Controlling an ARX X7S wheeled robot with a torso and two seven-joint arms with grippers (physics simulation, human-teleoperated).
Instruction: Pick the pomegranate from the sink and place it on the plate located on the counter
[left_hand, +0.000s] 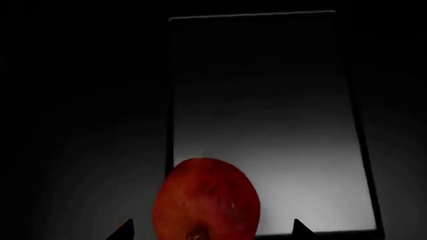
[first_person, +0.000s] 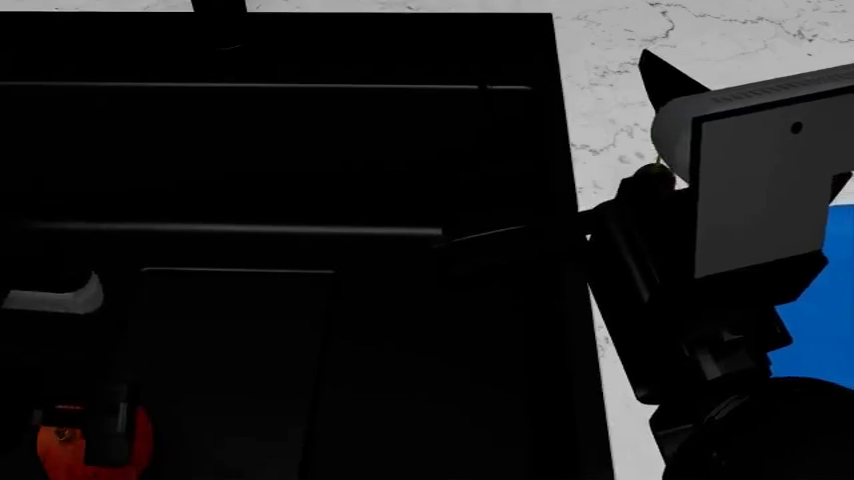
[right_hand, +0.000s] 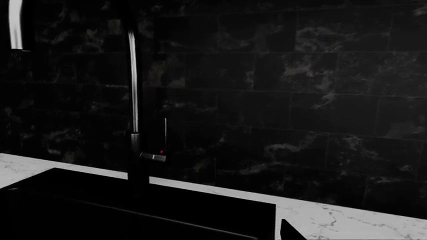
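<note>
Pomegranate (first_person: 74, 450) half-hidden in dark sink (first_person: 334, 150)

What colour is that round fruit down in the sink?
Red-orange, mottled darker in places. The pomegranate shows best in the left wrist view, against the dark sink.

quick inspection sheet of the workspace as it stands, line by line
surface: white veined counter at the sink's right side and behind it
sink: black basin, deep, with stepped ledges
pomegranate: red-orange, in the sink, between the left gripper's fingers; contact cannot be told
plate: blue, on the counter right of the sink, mostly hidden by the right arm
clutter: nothing seen
left gripper: down in the sink around the fruit; only two dark fingertips show
right gripper: above the counter beside the sink, one fingertip visible, state unclear
cables: nothing seen
surroundings: metal faucet, dark marbled tile wall
</note>
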